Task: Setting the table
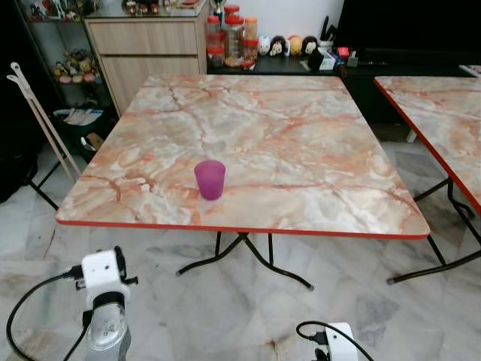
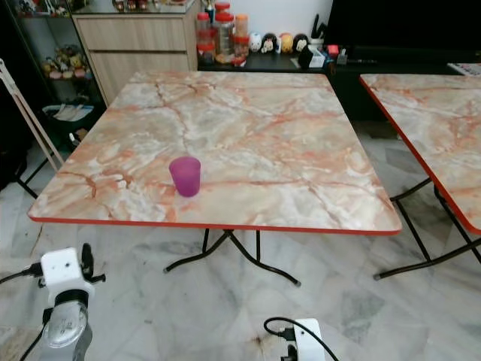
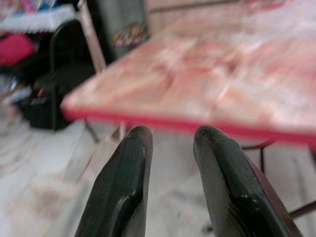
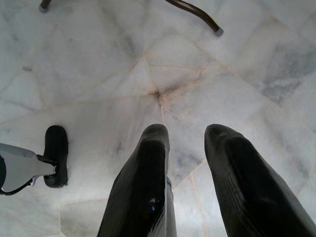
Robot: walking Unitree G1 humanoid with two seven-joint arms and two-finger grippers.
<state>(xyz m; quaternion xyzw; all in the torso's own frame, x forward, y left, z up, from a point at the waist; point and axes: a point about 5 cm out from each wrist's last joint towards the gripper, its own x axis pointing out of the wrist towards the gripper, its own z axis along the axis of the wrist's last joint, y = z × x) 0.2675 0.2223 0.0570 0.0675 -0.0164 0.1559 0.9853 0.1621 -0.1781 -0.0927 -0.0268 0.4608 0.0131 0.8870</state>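
A purple plastic cup [image 1: 210,179] stands upright near the front edge of a marble-patterned folding table [image 1: 301,135] with a red rim. My left arm's wrist [image 1: 104,280] is just in front of the table's front left corner. In the left wrist view my left gripper [image 3: 170,136] is open with nothing between its fingers, pointing at the table's red edge [image 3: 163,121]. My right gripper [image 4: 186,134] is open over the marble floor, holding nothing, and my right wrist [image 1: 337,342] is low in front of the table.
A second marble table [image 1: 443,113] stands to the right, with a gap between the two. Behind are a wooden cabinet [image 1: 143,45], jars [image 1: 229,34] and small figures on a dark shelf. A white rack [image 1: 37,113] leans at the left. Black table legs [image 1: 248,259] cross underneath.
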